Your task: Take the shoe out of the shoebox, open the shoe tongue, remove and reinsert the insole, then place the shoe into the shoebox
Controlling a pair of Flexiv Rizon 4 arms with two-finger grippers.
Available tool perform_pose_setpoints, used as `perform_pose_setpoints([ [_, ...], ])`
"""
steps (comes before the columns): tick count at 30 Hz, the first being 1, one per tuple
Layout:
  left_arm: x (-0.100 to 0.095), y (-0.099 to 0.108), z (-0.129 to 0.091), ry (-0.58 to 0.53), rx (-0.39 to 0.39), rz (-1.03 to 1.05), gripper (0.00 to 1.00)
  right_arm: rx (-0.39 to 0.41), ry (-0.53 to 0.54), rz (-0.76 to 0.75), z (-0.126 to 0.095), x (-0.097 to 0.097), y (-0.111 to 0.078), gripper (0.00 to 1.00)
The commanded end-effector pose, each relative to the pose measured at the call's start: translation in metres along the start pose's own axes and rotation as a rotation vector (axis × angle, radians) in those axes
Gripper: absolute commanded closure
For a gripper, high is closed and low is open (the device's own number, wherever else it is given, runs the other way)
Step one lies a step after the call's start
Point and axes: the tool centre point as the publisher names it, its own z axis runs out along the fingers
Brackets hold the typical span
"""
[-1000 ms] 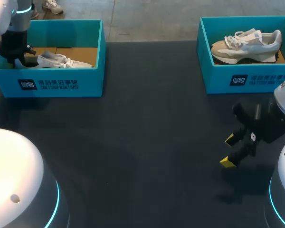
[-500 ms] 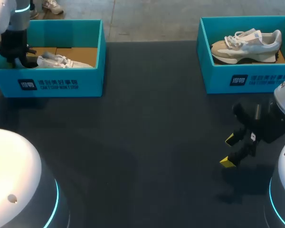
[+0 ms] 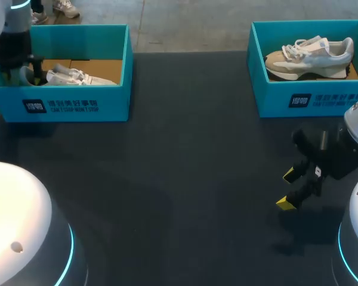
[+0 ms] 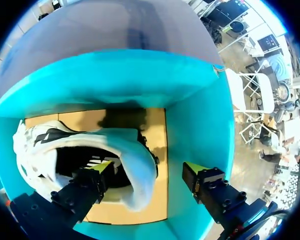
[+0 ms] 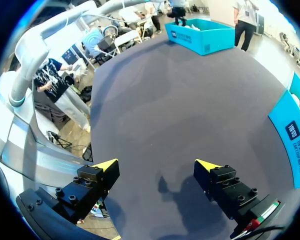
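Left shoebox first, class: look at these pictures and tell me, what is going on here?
The left gripper is down in the left shoebox, open, with one finger inside the shoe and the other outside its heel; the shoe has just been let go there. The right gripper hangs open and empty over the table, near a second shoebox holding another shoe.

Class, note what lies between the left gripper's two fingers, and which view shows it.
The white shoe's heel: one finger of the left gripper is inside the shoe's opening, the other outside, clear of it. The left wrist view shows this.
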Motion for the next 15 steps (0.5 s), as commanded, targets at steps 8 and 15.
perform_pose_setpoints([
  [8,-0.003,-0.003,-0.032,-0.039,-0.044,-0.005,0.14,-0.001,-0.003,0.0,0.0,0.001,-0.001,0.0],
  [15,-0.005,-0.008,-0.069,-0.071,-0.093,-0.001,0.0,-0.001,-0.003,0.0,0.0,0.001,-0.001,0.0],
])
